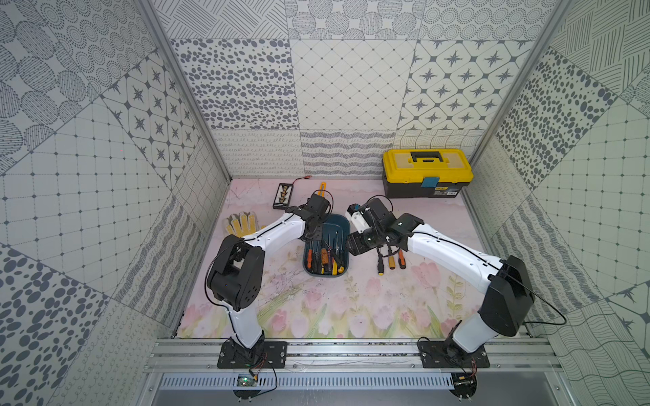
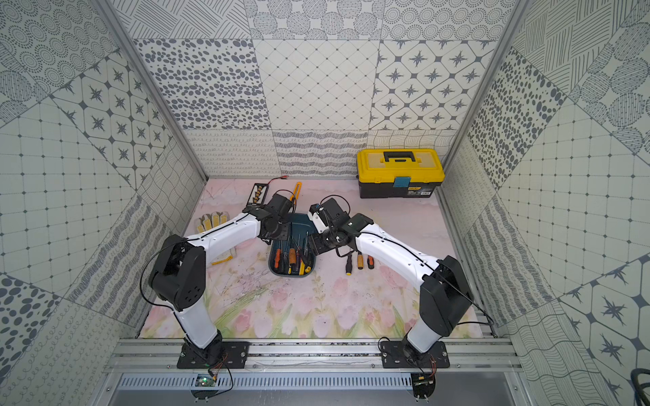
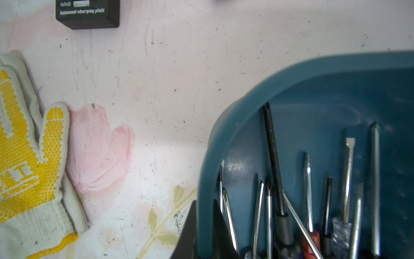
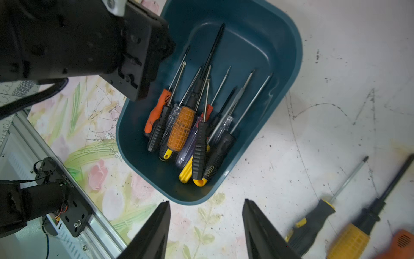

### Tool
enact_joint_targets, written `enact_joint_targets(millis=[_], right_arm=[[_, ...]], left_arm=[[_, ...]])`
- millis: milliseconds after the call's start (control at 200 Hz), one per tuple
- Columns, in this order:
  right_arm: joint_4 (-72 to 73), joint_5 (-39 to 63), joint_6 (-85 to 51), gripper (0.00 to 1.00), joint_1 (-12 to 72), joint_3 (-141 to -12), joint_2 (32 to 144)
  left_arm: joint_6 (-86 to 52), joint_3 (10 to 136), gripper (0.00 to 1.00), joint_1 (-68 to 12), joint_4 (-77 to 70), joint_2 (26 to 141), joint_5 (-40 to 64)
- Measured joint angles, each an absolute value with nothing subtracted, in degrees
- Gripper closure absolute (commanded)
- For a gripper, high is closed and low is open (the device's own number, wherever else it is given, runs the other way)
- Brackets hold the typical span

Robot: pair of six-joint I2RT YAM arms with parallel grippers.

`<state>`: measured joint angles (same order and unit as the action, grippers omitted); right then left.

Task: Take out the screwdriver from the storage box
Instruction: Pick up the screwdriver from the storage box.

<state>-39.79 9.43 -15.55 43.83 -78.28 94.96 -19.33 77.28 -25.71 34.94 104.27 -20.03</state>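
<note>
The storage box is a teal-blue bin in the middle of the mat. Several screwdrivers lie in it, handles toward the near end. My left gripper is shut on the storage box's left rim, one finger outside the wall and one inside. My right gripper is open with nothing between its fingers. It hangs over the mat just off the box's near right corner. Three screwdrivers lie on the mat to the right of the box.
A yellow-lidded black toolbox stands at the back right. A yellow-dotted work glove lies left of the box. A black charging plate and a yellow tool lie behind it.
</note>
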Motion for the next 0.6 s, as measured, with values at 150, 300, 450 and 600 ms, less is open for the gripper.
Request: enact_joint_targets(millis=[150,300,450,600], right_arm=[[-38.9,10.3,-15.0,0.5,45.6,-79.9,101.4],[-38.0,11.0,-14.7,0.51,46.5,-82.0,106.0],[-37.3,10.9,-14.8,0.54,46.7,-84.3,109.0],[-36.6,10.9,-15.1,0.55,46.9,-85.2,111.3]], left_arm=[[-19.4,77.3,1.0,-25.7,35.0,104.3,-20.0],[-19.4,77.3,1.0,-25.7,35.0,104.3,-20.0],[-19.5,77.5,1.0,-25.7,35.0,104.6,-20.0],[-19.5,77.7,1.0,-25.7,35.1,105.0,-20.0]])
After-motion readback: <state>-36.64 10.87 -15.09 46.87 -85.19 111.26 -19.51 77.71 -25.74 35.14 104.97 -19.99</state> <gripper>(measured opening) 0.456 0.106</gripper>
